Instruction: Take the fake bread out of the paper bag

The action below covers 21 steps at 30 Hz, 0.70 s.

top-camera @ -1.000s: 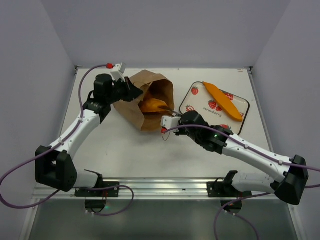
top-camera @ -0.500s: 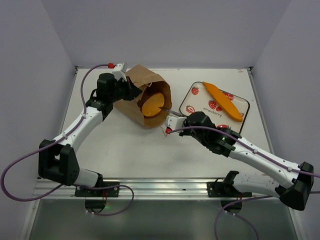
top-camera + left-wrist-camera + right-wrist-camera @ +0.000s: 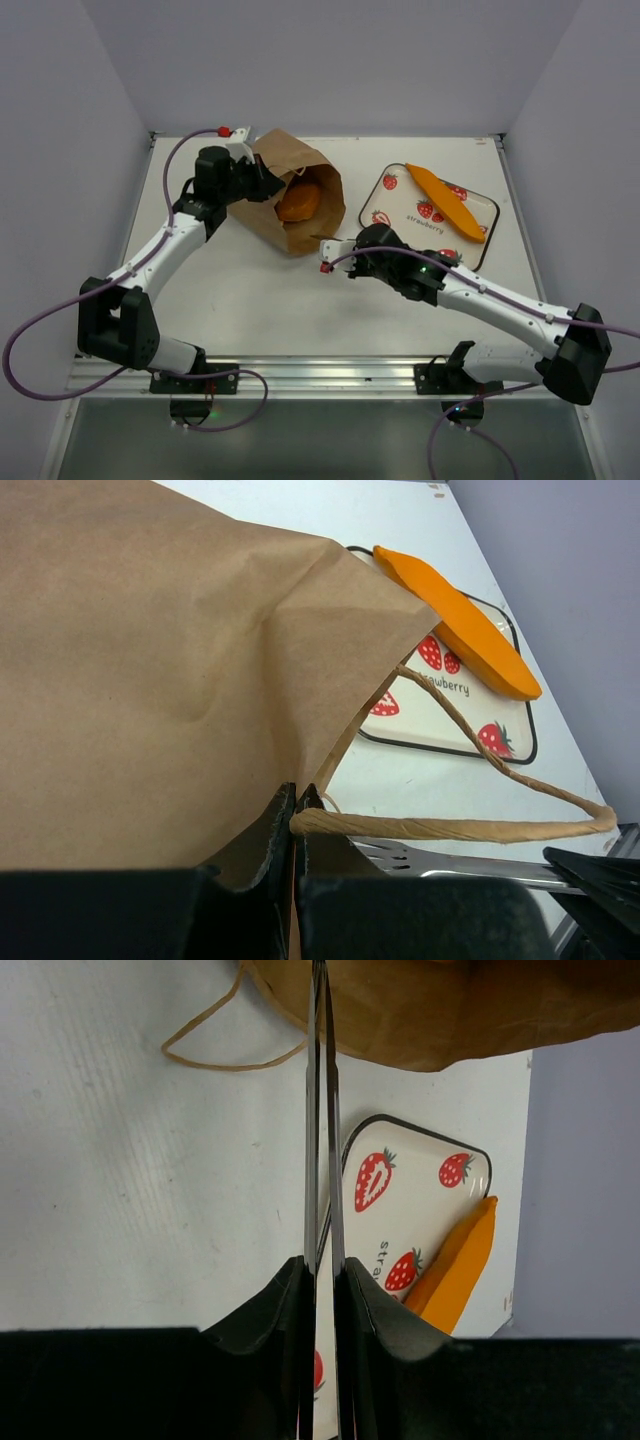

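The brown paper bag (image 3: 315, 232) lies tipped on its side with its mouth toward my right arm, and also fills the left wrist view (image 3: 150, 680). A round orange fake bread (image 3: 298, 202) sits inside the mouth. My left gripper (image 3: 262, 183) (image 3: 295, 792) is shut on the bag's rim where a twisted handle (image 3: 450, 828) comes out. My right gripper (image 3: 345, 243) (image 3: 322, 1265) is shut on thin metal tongs (image 3: 318, 1110). The tong blades are squeezed close together. Their tips reach the bag's lower rim (image 3: 450, 1010) and hold no bread.
A strawberry-print tray (image 3: 490, 215) (image 3: 400, 1175) stands right of the bag with a long orange loaf-shaped piece (image 3: 447, 203) (image 3: 460, 625) on it. The bag's other handle (image 3: 215, 1050) lies loose on the white table. Grey walls close in three sides.
The left gripper kept hold of the bag. The right gripper squeezed the tongs together and drew them back to the bag's rim. The bread now lies deeper in the bag.
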### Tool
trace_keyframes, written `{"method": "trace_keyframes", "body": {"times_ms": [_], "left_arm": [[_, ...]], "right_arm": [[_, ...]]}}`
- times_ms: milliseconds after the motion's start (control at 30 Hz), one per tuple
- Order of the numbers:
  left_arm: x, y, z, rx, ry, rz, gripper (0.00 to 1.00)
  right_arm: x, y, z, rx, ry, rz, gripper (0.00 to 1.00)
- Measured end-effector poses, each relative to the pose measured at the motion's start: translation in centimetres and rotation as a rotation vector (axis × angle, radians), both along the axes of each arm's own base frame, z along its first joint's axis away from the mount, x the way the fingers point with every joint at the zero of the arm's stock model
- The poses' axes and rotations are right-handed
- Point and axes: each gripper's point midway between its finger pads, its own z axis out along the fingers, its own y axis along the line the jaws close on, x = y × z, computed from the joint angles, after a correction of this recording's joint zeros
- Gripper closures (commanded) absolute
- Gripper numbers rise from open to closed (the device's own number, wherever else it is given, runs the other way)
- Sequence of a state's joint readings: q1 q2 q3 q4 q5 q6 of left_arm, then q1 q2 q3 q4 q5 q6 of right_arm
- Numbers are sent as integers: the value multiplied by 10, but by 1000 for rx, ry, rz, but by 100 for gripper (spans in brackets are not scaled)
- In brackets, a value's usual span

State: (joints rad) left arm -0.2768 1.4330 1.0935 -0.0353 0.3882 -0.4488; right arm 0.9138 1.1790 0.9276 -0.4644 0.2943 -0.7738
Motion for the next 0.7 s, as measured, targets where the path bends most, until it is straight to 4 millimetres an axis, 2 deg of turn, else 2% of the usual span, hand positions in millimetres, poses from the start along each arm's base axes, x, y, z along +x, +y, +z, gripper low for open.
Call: {"method": "trace_keyframes", "body": {"times_ms": [67,200,500,700], "left_arm": [[-1,0,1,-2,-1,-3,98],[-2,-1,2,-5,-1,-11,98],[-9,-2,5,-8,0,-34,98],[-12,-3,2,-9,9,-44,98]], "right_arm": [[1,2,-7,-20,12,6,69],[5,6,-16,-58,23,24,62],[24,24,-13,-74,-27,41,59],[34,25,-10,-96,-75,33,55]]}}
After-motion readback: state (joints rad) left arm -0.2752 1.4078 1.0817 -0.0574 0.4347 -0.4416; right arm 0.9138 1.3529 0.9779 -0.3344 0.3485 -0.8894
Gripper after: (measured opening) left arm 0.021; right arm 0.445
